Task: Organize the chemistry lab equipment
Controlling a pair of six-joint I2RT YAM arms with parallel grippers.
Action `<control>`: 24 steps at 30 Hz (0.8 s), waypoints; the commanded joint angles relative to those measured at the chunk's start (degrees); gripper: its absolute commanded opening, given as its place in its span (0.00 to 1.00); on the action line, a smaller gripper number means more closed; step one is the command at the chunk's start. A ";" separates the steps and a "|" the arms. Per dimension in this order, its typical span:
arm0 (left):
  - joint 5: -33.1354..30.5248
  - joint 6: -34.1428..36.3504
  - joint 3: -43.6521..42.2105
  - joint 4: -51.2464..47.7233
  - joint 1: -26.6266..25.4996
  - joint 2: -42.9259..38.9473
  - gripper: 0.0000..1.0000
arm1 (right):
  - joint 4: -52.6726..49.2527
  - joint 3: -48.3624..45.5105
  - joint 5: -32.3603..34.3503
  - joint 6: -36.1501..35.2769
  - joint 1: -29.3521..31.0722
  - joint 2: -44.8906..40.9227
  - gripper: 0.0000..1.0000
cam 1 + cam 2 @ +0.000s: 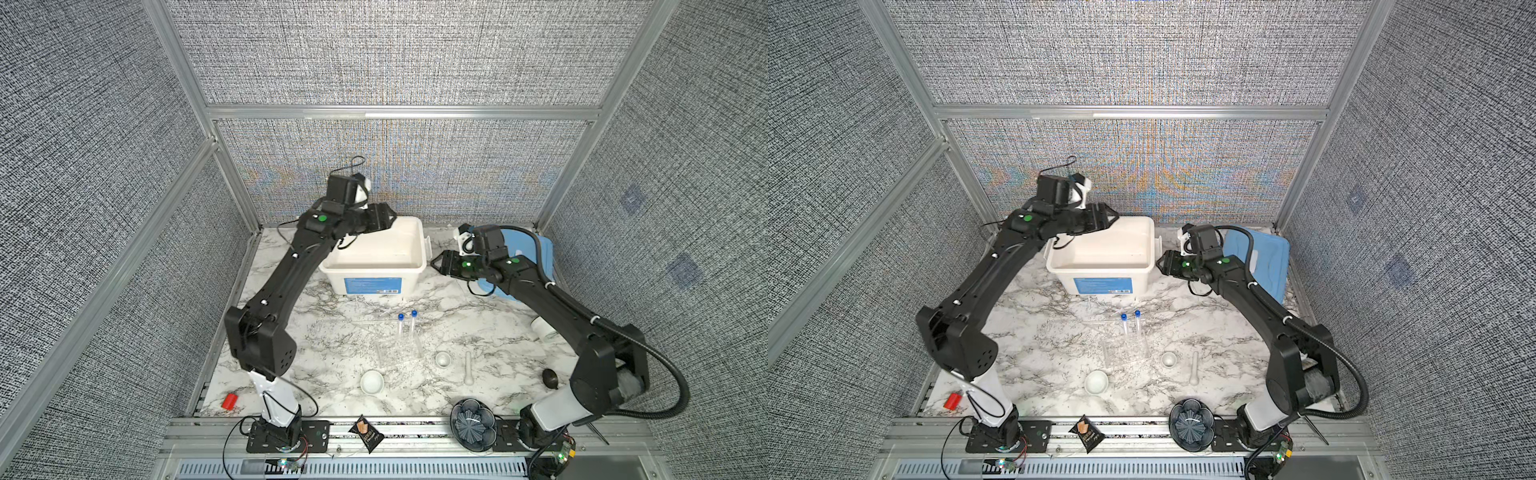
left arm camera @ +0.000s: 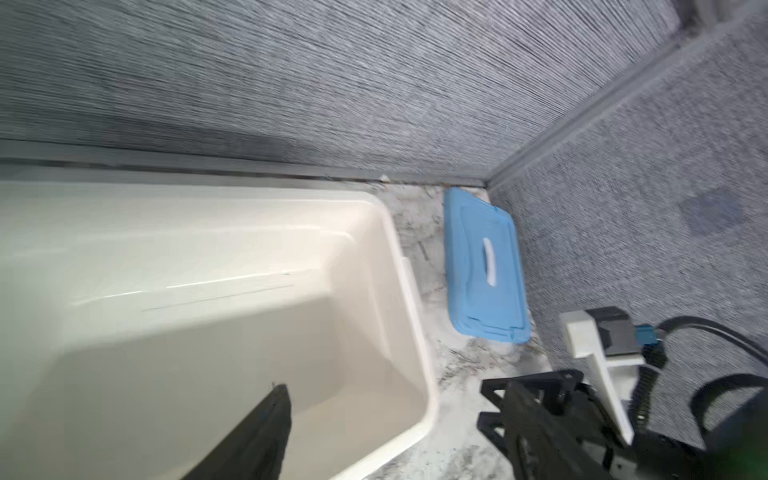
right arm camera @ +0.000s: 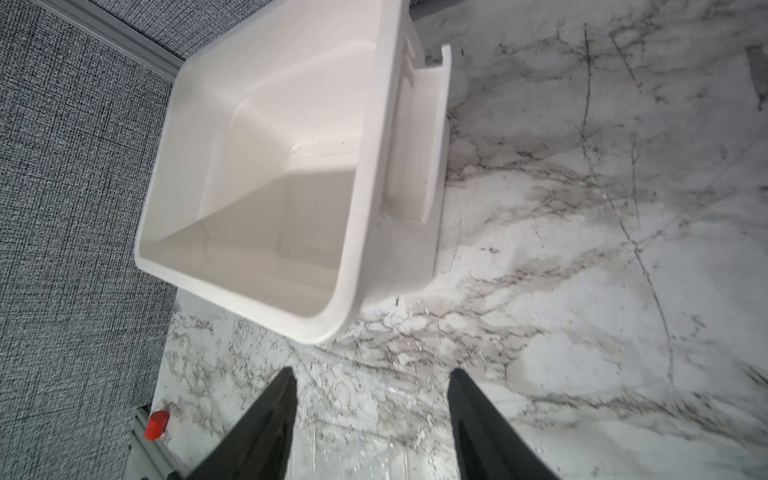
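A robot test cell — grey woven wall panels [image 1: 395,54] in aluminium framing [image 1: 399,112] enclose a marble-patterned surface [image 1: 449,307] and two black arms [image 1: 286,274] [image 1: 552,307].

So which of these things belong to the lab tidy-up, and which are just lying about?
Job: tubes, rack, two dishes, pestle; probably bin, lid.
Lying about: bowl, packet, red cap.

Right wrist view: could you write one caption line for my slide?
Open right end effector hovers over the marble table, facing an empty white bin.
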 commanded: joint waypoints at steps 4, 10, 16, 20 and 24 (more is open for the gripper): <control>-22.49 6.16 -9.93 -7.54 5.69 -6.75 0.95 | -5.29 10.23 10.79 0.95 3.14 9.04 0.53; -24.37 4.31 -15.45 -9.80 8.52 -8.62 0.97 | -9.20 14.09 15.05 0.91 3.98 12.39 0.33; -27.35 2.69 -17.50 -12.30 8.88 -7.42 0.97 | -10.96 15.28 13.69 0.22 4.15 13.60 0.34; -29.64 1.44 -20.01 -12.05 9.72 -6.06 0.99 | -11.68 17.74 10.45 -0.94 4.32 16.49 0.38; -26.43 -1.89 -19.17 -13.24 10.53 -2.84 0.97 | -12.96 19.00 12.53 -0.12 4.51 17.97 0.29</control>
